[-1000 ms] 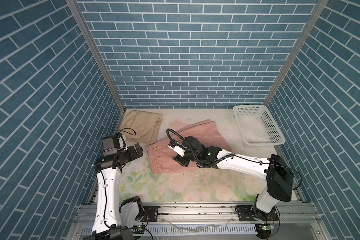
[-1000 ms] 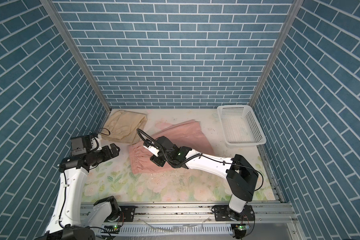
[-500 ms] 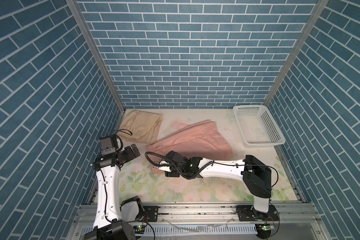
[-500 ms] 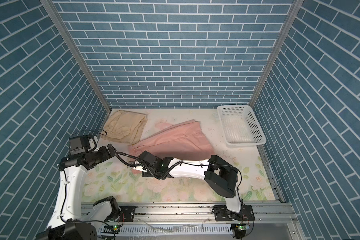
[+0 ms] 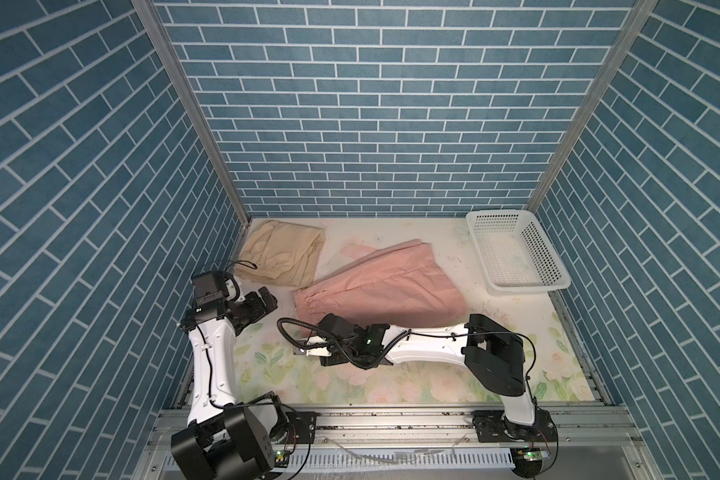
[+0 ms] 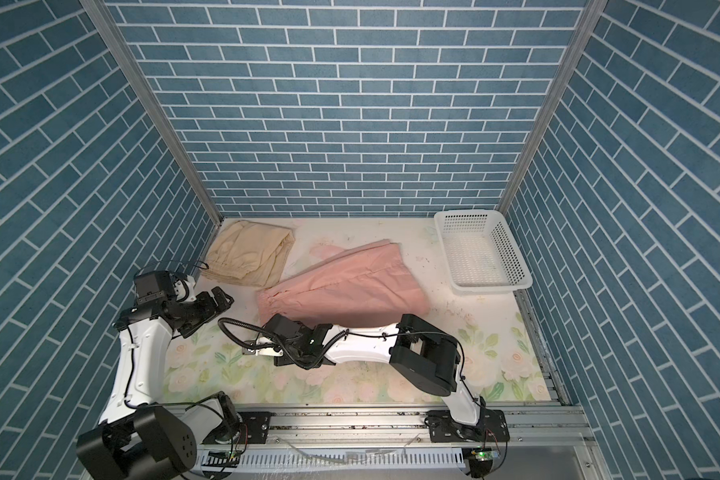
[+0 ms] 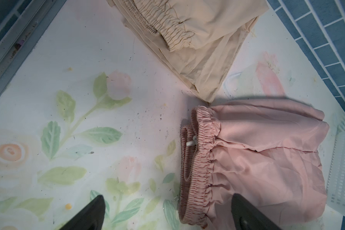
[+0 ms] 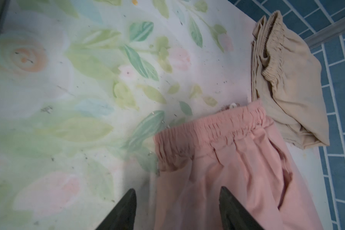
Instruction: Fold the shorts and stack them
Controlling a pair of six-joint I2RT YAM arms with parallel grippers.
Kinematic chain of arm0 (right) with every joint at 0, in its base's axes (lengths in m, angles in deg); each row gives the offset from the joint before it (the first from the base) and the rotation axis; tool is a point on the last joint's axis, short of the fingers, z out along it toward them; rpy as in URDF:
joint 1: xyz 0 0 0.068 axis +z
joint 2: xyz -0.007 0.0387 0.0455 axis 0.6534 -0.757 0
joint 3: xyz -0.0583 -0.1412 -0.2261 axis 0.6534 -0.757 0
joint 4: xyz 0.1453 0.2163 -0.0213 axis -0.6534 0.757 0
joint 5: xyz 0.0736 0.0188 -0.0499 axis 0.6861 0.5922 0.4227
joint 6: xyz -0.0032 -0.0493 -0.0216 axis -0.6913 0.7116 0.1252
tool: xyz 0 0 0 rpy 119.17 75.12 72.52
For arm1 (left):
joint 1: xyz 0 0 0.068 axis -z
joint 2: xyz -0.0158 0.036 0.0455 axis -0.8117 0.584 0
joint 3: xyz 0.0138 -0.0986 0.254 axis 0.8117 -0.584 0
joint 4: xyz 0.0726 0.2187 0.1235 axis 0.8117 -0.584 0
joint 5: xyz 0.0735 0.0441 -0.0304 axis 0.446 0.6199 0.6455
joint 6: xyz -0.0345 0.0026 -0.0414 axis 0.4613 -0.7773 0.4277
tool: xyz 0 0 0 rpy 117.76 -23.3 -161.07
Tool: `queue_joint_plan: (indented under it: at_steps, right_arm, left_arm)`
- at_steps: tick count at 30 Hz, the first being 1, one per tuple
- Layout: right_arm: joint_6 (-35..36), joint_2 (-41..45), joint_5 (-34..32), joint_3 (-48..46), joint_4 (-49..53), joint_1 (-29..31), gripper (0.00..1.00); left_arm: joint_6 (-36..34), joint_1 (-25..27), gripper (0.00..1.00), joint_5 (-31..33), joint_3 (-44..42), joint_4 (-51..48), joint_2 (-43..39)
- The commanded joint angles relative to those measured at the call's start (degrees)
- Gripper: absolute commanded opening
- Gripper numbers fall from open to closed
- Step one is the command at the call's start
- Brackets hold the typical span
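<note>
- Floral counter (image 5: 350, 386) looks slick: my right gripper (image 8: 177, 189), spread and empty, may drag the pink shorts (image 5: 383, 291) askew.
- My left gripper (image 7: 167, 196), also spread, could snag the beige shorts (image 5: 279, 257) nearby.

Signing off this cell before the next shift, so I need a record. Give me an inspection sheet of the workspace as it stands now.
Surface: floral table, dark specks scattered.
Job's things: pink shorts folded flat mid-table; beige shorts folded at back left; side by side, not stacked.
Clutter: white basket back right, nothing seen inside.
Grippers: left gripper open above bare table; right gripper open over the pink shorts' near edge, holding nothing.
Cables: black loop at the right wrist; left arm's cable arcs near the beige shorts.
Surroundings: blue brick walls on three sides; metal rail in front.
</note>
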Motion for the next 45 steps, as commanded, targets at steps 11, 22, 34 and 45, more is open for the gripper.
queue_joint_plan:
  at_steps: [11,22,34,45]
  right_arm:
    - [4.16,-7.9,-10.46,4.41,-5.92,-0.06,0.66]
    - [-0.45,-10.46,-10.32,3.7,-8.63,-1.56,0.47]
    - [-17.14,-4.98,8.04,3.35,-6.45,-5.8,0.0]
    - [-30.94,1.85,16.82,-7.6,-20.95,-10.69,0.0]
  left_arm:
    - [0.32,-0.43,1.0,-3.95,0.08,0.08,1.39]
    - [1.69,-0.5,1.0,-5.69,0.78,-0.97,3.38]
    - [13.01,-0.6,1.0,-8.41,-5.19,7.13,0.71]
    - [24.06,0.24,1.0,-22.77,-17.28,25.32,2.71]
